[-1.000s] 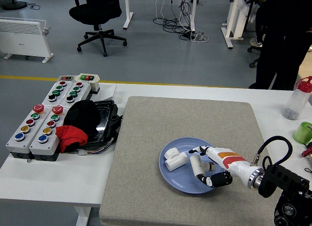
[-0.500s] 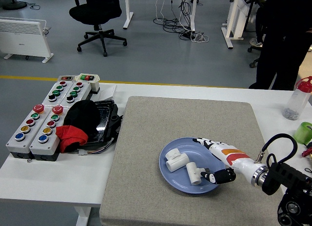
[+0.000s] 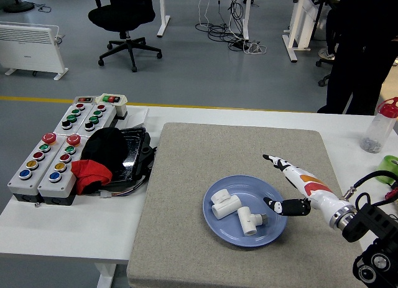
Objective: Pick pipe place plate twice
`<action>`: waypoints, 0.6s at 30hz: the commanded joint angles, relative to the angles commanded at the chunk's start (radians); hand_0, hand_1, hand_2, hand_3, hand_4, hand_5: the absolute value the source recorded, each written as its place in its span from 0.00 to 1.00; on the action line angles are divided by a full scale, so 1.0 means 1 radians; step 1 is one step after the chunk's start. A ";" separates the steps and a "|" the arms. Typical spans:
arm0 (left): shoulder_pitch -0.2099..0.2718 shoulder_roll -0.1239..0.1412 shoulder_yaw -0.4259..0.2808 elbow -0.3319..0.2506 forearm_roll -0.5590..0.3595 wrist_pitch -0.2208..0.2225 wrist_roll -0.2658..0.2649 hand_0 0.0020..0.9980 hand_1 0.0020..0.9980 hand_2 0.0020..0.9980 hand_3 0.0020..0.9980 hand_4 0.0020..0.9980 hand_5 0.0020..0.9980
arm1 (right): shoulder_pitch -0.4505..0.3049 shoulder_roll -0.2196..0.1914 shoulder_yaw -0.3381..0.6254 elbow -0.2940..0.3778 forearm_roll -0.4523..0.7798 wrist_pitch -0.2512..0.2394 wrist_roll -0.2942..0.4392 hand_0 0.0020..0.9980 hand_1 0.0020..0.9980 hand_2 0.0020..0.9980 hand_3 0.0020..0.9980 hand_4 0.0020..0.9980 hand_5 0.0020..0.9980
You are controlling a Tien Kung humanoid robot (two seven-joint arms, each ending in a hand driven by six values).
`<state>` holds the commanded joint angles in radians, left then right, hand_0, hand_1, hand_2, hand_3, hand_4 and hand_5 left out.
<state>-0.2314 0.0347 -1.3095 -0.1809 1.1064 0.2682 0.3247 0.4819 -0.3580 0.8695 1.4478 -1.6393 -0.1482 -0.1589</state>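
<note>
Two white pipe fittings lie on the blue plate (image 3: 219, 229) on the grey mat: one (image 3: 223, 203) at the plate's left, the other (image 3: 249, 221) right of its middle. My right hand (image 3: 283, 185) is open and empty, lifted just right of the plate, with the index finger stretched out to the upper left and the thumb low near the plate's right rim. It touches neither fitting. My left arm is out of view.
Four button boxes (image 3: 50, 158) and a black tray with a black cap and red cloth (image 3: 102, 157) stand at the left. A clear bottle with a red cap (image 3: 379, 126) and a green cup (image 3: 388, 168) are at the far right. A person in dark clothes (image 3: 360, 51) stands at the back right.
My right hand let go of the second fitting, which now lies on the plate, and has drawn back to the right and up with its fingers opened.
</note>
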 joint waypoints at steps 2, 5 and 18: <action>0.000 0.000 -0.001 0.000 0.003 -0.001 0.001 0.71 0.75 0.72 0.66 0.40 1.00 | -0.009 0.003 0.016 -0.011 0.073 -0.062 0.028 0.91 0.88 0.99 0.94 0.58 0.32; 0.000 0.000 -0.002 -0.001 0.005 -0.001 0.002 0.71 0.74 0.72 0.66 0.40 1.00 | -0.019 0.006 0.037 -0.023 0.188 -0.122 0.067 0.88 0.85 0.94 0.89 0.49 0.32; 0.002 -0.001 -0.005 0.000 0.015 -0.002 0.003 0.71 0.74 0.72 0.65 0.40 1.00 | -0.098 0.024 0.273 -0.064 0.711 -0.189 0.219 0.80 0.77 0.84 0.80 0.50 0.37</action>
<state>-0.2299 0.0341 -1.3149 -0.1813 1.1218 0.2657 0.3272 0.3843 -0.3335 1.1421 1.3835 -0.9286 -0.3373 0.0597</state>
